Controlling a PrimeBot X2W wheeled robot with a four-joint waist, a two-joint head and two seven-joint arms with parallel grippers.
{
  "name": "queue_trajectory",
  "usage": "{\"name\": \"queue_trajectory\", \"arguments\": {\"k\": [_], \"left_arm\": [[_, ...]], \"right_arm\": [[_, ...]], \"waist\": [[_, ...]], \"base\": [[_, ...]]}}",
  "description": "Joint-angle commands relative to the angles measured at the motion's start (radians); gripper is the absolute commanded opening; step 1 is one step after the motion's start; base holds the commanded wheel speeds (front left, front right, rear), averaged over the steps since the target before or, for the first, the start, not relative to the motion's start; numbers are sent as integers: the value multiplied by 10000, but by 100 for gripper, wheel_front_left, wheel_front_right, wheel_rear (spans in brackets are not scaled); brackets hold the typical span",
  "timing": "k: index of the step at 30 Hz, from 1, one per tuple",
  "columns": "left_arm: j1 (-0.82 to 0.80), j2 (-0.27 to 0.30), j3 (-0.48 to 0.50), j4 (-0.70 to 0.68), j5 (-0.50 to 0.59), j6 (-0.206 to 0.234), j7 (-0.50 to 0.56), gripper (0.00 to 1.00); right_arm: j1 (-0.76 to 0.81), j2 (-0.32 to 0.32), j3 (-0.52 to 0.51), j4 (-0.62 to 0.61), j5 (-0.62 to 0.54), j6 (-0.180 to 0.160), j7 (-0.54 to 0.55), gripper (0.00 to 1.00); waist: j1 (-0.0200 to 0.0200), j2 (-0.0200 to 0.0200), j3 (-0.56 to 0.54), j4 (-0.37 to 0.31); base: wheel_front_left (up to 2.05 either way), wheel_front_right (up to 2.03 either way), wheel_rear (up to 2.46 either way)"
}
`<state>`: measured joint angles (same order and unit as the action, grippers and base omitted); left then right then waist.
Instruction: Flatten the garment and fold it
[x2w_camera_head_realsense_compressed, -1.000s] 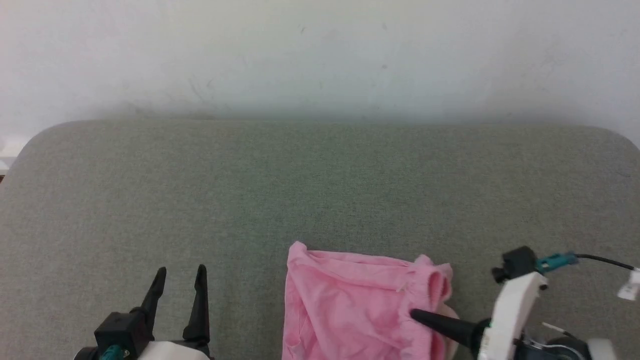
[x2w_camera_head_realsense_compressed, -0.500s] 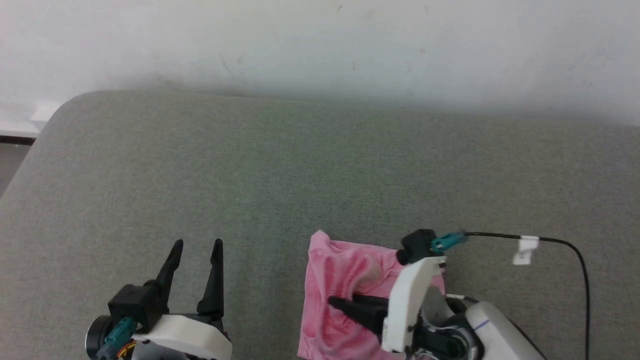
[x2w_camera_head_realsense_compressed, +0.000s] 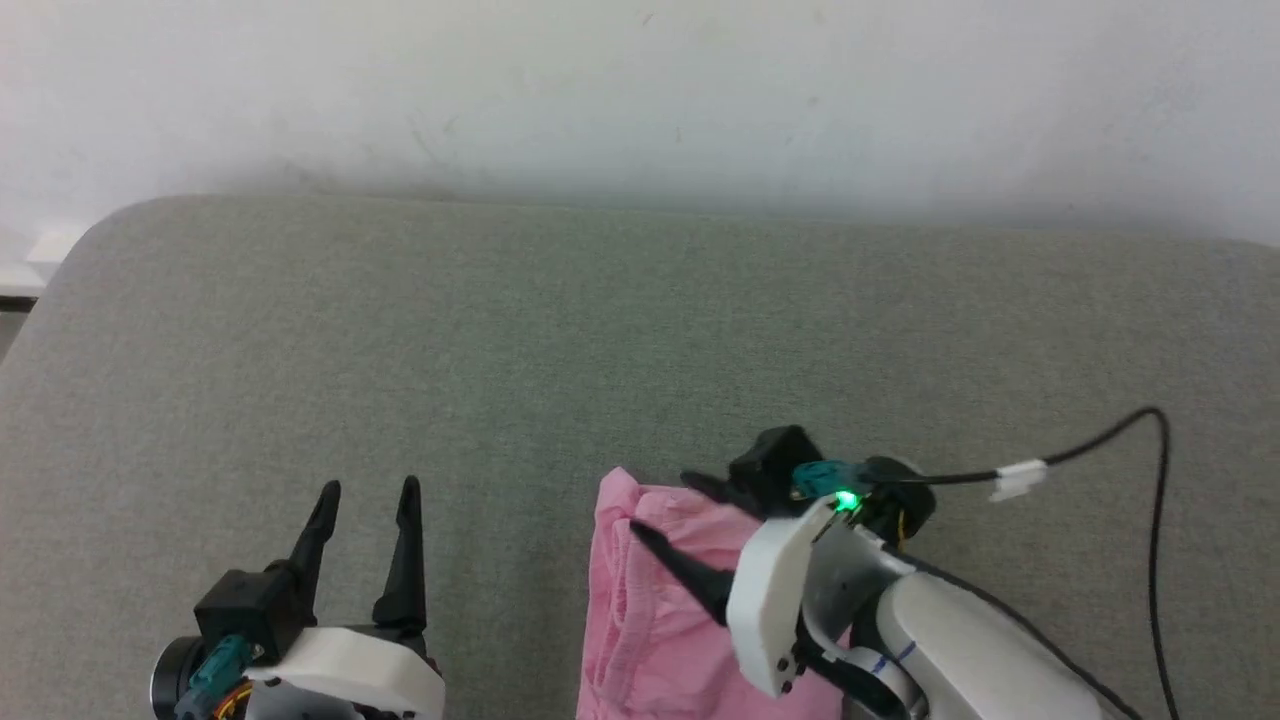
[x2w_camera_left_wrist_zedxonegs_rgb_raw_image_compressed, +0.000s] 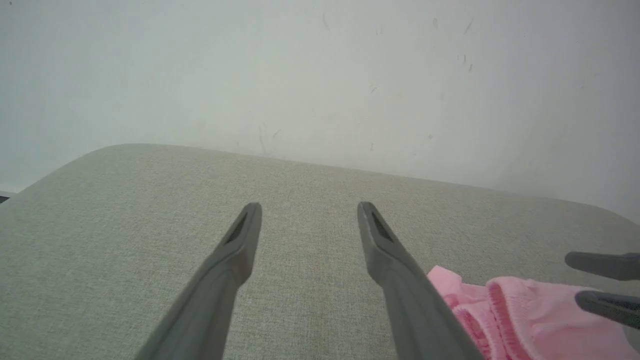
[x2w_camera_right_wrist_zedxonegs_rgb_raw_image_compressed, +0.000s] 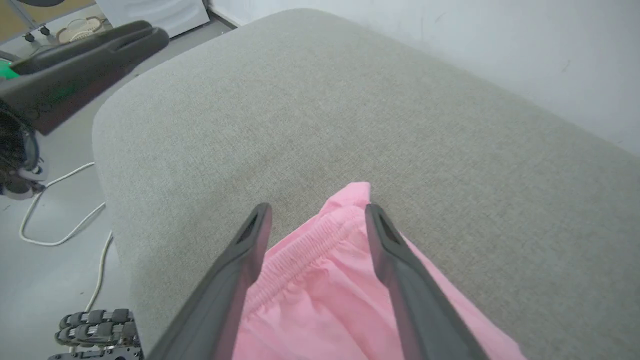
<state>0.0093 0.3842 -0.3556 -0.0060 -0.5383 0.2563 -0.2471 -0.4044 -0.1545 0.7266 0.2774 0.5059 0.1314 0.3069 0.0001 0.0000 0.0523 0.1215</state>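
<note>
The pink garment (x2w_camera_head_realsense_compressed: 650, 630) lies rumpled on the grey bench (x2w_camera_head_realsense_compressed: 600, 320), at its near edge and a little right of the middle. The gathered waistband (x2w_camera_right_wrist_zedxonegs_rgb_raw_image_compressed: 305, 245) runs to a far corner. The right gripper (x2w_camera_head_realsense_compressed: 660, 503) is over that corner with its jaws wide apart and nothing clamped; whether they touch the cloth is unclear. The left gripper (x2w_camera_head_realsense_compressed: 370, 488) is over bare bench beside the garment, jaws apart and empty. A black cable (x2w_camera_head_realsense_compressed: 1150, 480) loops off the right wrist.
</note>
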Motion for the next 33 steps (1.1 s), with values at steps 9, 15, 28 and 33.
{"name": "queue_trajectory", "arguments": {"k": [9,15,28,33], "left_arm": [[312,-61,319,-83,-97,28,-102,100],[544,-26,478,-127,-131,-13,-121,100],[782,-95,875,-11,-52,-161,-142,100],[758,-156,1100,44,44,-308,-145,100]], "right_arm": [[1842,-206,-2714,-1864,-2097,-7,-2608,100],[3474,67,-4922,-2749,-2884,-7,-3461,100],[4972,759,-8766,-2531,-1284,-7,-1964,100],[4914,608,-8617,-1313,334,-7,645,100]], "waist": [[-1,0,-416,-707],[-1,0,-568,-945],[-1,0,-564,-1147],[-1,0,-457,-1019]], "base": [[0,0,0],[0,0,0],[0,0,0],[0,0,0]]}}
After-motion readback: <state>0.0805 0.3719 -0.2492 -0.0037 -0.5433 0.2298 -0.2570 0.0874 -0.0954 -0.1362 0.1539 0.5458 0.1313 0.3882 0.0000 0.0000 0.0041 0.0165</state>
